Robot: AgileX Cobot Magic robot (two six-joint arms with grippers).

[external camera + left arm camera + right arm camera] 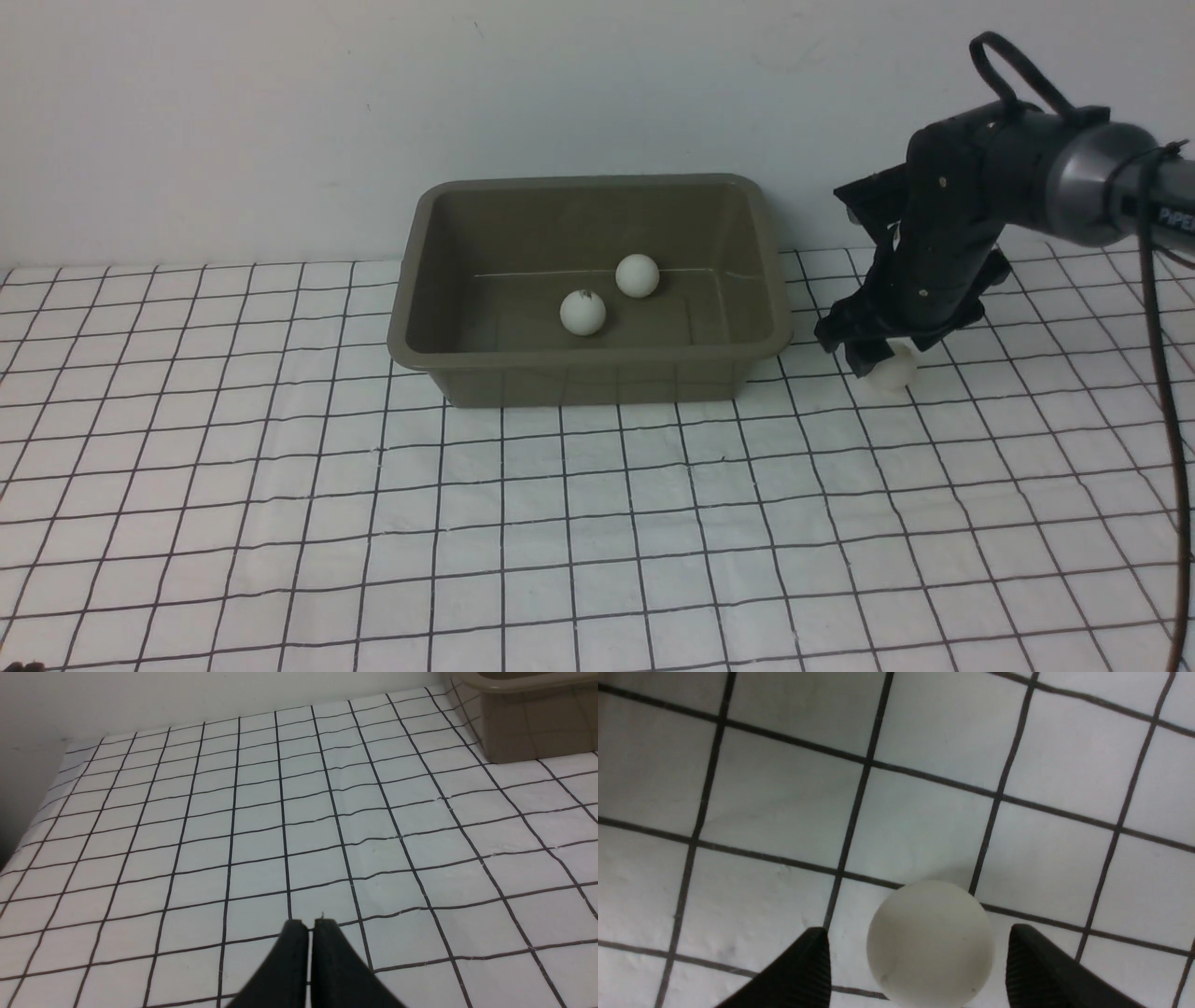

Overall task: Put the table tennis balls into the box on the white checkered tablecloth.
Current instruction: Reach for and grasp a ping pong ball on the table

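"PiPE", partly cut off by picture edge, on right arm.
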